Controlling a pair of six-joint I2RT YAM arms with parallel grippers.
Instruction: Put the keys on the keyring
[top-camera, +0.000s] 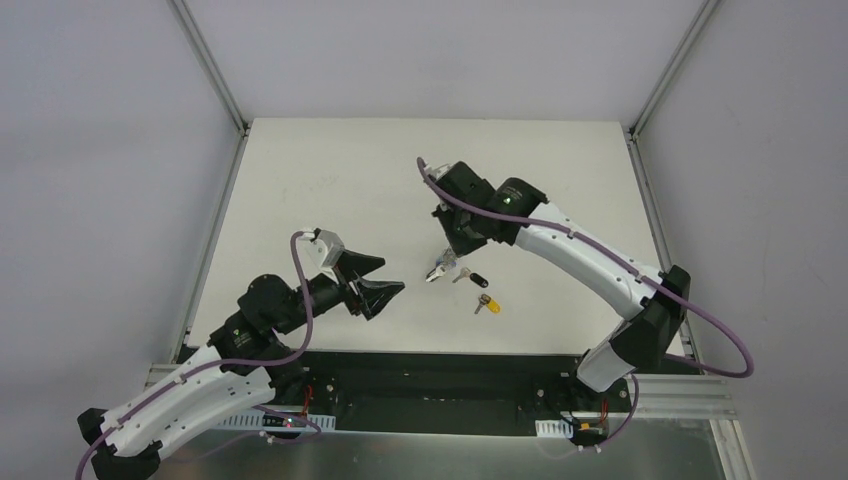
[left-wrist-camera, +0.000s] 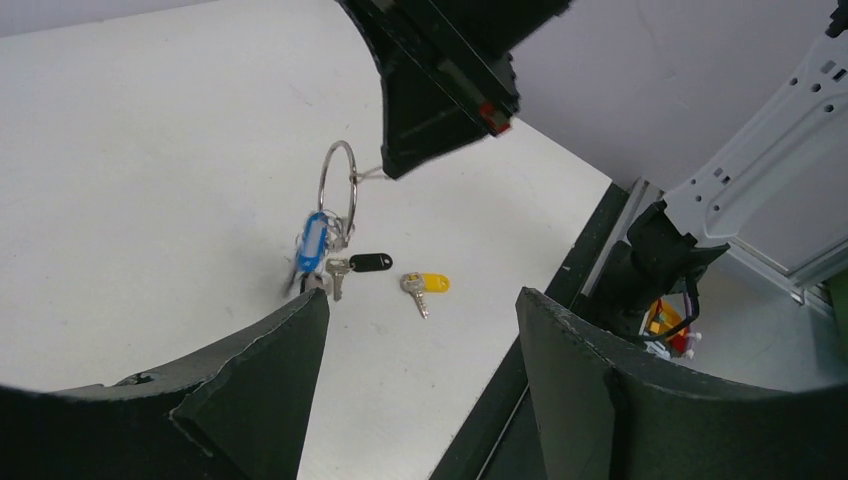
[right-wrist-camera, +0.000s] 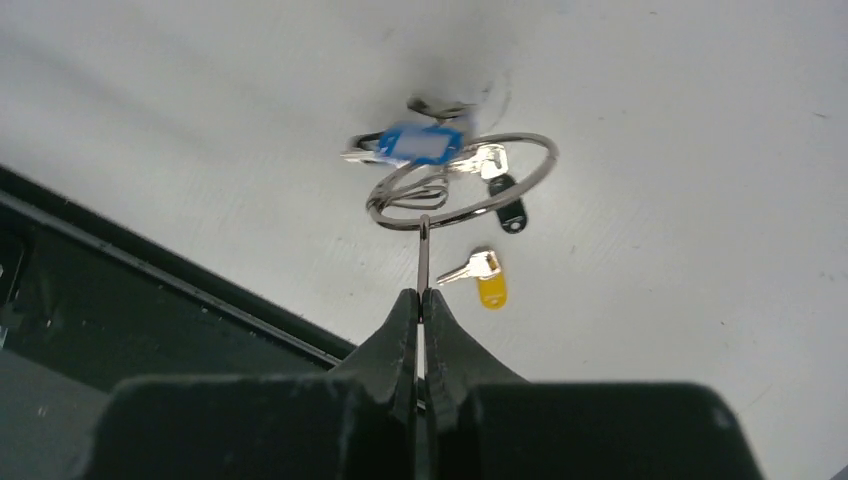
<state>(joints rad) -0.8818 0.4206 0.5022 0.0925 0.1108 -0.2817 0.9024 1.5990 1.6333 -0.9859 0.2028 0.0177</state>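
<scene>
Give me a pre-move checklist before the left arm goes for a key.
1. Right gripper shut on the keyring: ok.
2. Left gripper open, empty: ok.
3. Yellow-headed key lying alone on the table: ok.
4. Black-headed key clear of the hanging blue tag: cannot tell.
5. Keyring's split end located: cannot tell.

The bunch (right-wrist-camera: 420, 143) on the keyring (right-wrist-camera: 548, 168) is blurred in the right wrist view. From above, both are too small to tell.
</scene>
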